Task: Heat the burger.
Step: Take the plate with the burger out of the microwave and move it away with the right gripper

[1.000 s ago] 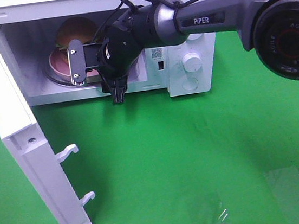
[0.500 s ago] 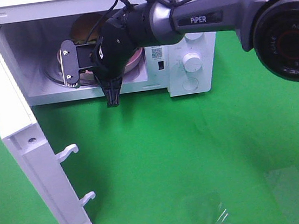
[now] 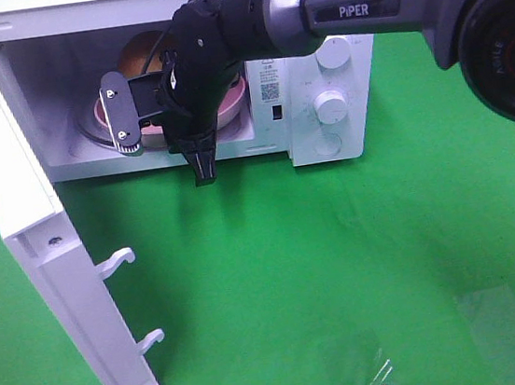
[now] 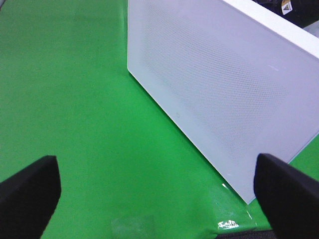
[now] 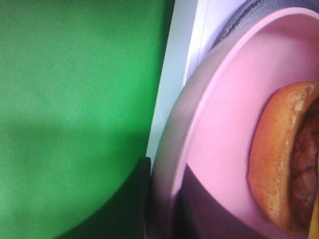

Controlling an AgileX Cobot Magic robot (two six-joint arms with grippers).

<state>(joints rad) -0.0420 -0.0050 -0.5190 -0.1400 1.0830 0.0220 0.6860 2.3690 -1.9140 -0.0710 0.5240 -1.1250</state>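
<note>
The burger [image 3: 140,51] sits on a round pink plate [image 3: 233,102] inside the open microwave [image 3: 311,17], mostly hidden behind my right arm. Up close in the right wrist view, its golden bun and dark patty [image 5: 279,159] rest on the pink plate [image 5: 224,124]. My right gripper [image 3: 199,160] is at the oven's front edge, shut on the plate's near rim [image 5: 164,209], with one dark finger outside the rim and one inside. My left gripper [image 4: 159,199] stands wide open over the green cloth, holding nothing, and does not show in the exterior view.
The white microwave door [image 3: 32,229] swings far out toward the front left, latch hooks [image 3: 120,261] pointing right. Its outer panel [image 4: 224,84] fills the upper right of the left wrist view. Control knobs [image 3: 329,104] are on the oven's right. Clear plastic film [image 3: 393,373] lies front right.
My right gripper has closed on the pink plate's rim. The wrist has rolled and shifted slightly left toward the oven opening. The left gripper has not moved.
</note>
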